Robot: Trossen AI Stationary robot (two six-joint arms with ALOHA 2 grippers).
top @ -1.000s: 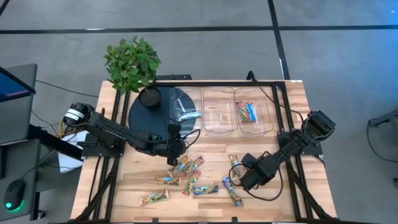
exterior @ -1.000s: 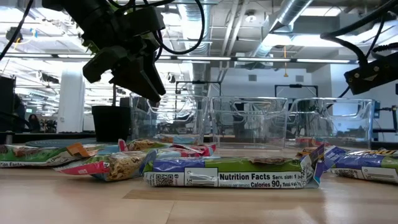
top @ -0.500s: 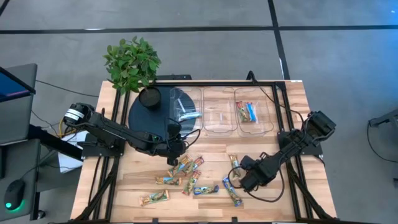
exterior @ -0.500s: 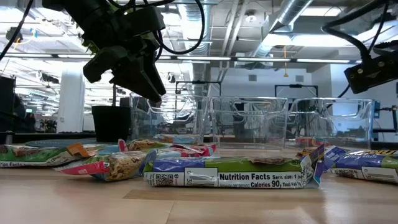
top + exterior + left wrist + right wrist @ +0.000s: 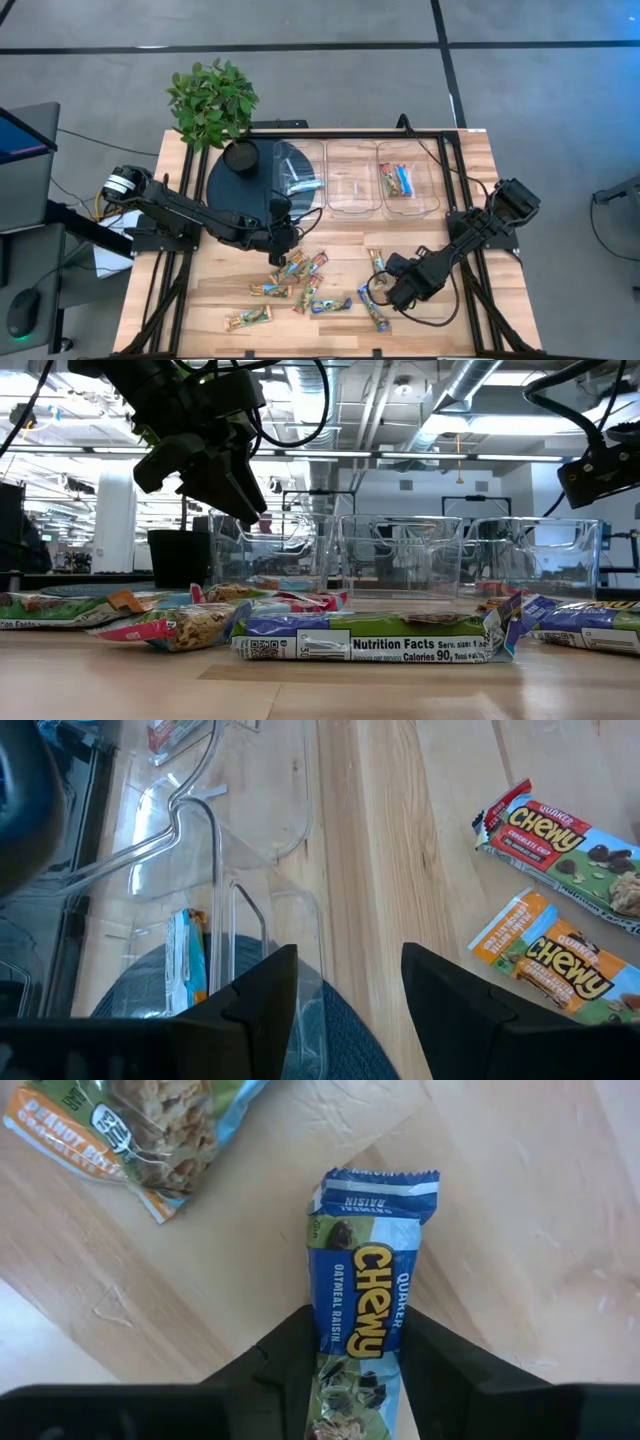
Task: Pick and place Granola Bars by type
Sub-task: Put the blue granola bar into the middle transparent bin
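Observation:
Several granola bars lie flat on the wooden table, most in a loose pile. My right gripper points down, shut on a blue bar that lies near the table's front right. A green-tan bar lies just beside it. My left gripper hangs open above the pile's far end, by the left clear bin. In the left wrist view nothing sits between its fingers. Two bars lie to one side of it. My right gripper pinches the blue bar's two long edges between its two fingers, toward one end of the bar. The fingers come from above, pointing down, and lie across the bar. The wrapper narrows where they meet it. The bar lies flat on the table.
Three clear bins stand in a row at the far side: the left one holds a blue bar, the middle one shows none, the right one holds several. A potted plant and a dark round mat sit far left.
My right gripper has rolled a little about its downward line over the blue bar and has shut on it. The bar has stayed flat on the table.

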